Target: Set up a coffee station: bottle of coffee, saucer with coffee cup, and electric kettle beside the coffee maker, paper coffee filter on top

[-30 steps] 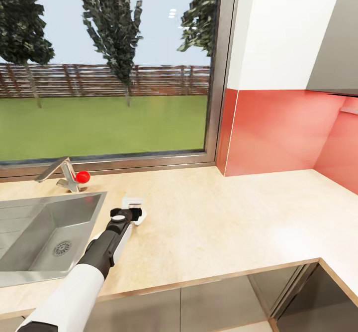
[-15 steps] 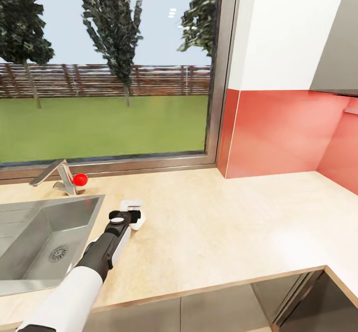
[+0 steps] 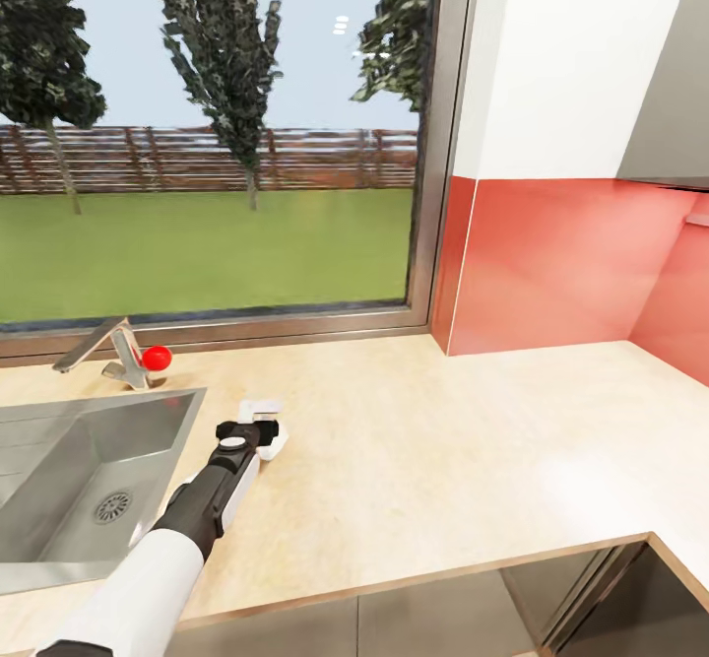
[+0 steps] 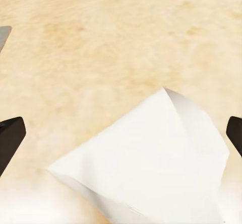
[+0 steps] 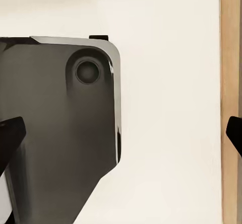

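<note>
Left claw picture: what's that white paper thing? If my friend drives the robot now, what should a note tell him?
Left claw: open, low over a white folded paper, probably the coffee filter, lying on the kitchen countertop beside the sink. Not gripped yet.
Right claw: open, holding nothing.
Done: nothing I can confirm from here.
Left: grab the filter and put it on the coffee maker; then bottle, saucer, cup and kettle.

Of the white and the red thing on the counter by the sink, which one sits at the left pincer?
The white paper coffee filter: it lies on the kitchen countertop between the open fingers of the left pincer. The red knob sits apart, by the faucet behind the sink.
</note>
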{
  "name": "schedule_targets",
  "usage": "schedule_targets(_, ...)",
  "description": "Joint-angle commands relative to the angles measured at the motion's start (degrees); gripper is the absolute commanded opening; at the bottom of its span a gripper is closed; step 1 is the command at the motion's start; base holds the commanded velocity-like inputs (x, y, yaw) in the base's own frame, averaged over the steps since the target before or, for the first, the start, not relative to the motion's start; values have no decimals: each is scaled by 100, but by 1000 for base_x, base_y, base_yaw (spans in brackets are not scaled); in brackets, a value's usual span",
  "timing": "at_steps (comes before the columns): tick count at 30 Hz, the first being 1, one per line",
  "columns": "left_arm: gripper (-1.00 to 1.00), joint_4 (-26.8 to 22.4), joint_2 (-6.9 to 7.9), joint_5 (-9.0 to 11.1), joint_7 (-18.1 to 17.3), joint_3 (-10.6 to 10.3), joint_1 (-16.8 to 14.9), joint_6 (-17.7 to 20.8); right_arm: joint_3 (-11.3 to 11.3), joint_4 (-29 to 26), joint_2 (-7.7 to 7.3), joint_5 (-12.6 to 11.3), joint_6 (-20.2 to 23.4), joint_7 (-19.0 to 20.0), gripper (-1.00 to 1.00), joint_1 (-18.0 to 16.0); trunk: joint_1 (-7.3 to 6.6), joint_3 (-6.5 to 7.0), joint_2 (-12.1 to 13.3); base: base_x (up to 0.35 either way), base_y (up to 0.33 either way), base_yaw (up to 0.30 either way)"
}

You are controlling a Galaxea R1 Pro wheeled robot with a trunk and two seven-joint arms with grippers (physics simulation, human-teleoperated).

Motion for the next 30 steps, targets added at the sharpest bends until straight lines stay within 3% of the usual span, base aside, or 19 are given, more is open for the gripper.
schedule_targets(1,100,15,3,18,39,-22,-5,12,-1,4,0,-10,-20,3,100,-5,3,-13,-13,4,0,0)
schedule_targets(27,100,361,8,19,39,-5,-5,-70,-3,4,0,-16,-20,7,100,-5,3,-13,-13,0,0,0)
schedule_targets(28,-100,362,8,19,39,-5,-5,-70,-3,4,0,-16,-20,7,100,-5,3,-13,-13,0,0,0)
schedule_targets(30,-100,363,7,18,39,-5,-5,-70,-3,4,0,-18,-20,8,100,-5,3,-13,-13,0,0,0)
